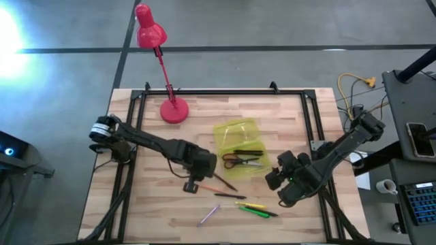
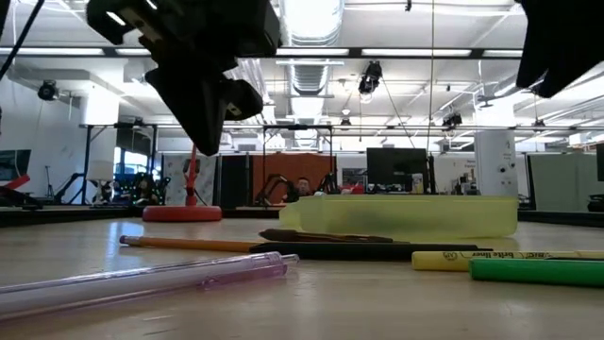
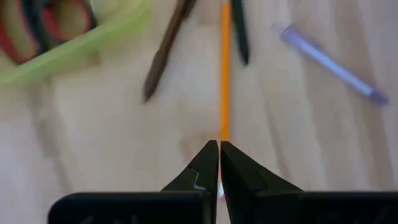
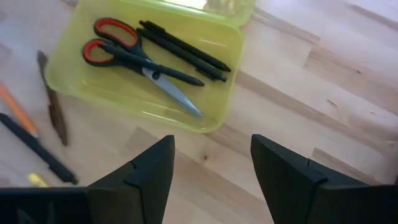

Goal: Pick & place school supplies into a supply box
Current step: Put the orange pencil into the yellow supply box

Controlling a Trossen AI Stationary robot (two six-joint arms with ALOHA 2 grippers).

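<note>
L gripper [image 3: 219, 149] jaws closed, empty, orange pencil [image 3: 225, 74] just ahead; R gripper [image 4: 211, 168] jaws apart, empty, near supply box [image 4: 87, 84]: 1 scissors [image 4: 134, 62], 3 black pens [image 4: 180, 50].

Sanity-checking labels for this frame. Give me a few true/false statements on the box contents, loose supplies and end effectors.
1. The red-handled scissors lie inside the supply box. True.
2. The left end effector is wide open. False: its fingers are shut, tips pointing at the orange pencil.
3. The right end effector is open and holds nothing. True.
4. The purple pen is in the box. False: it lies on the table.
5. The red desk lamp has tipped over. False: it stands on its base.
</note>
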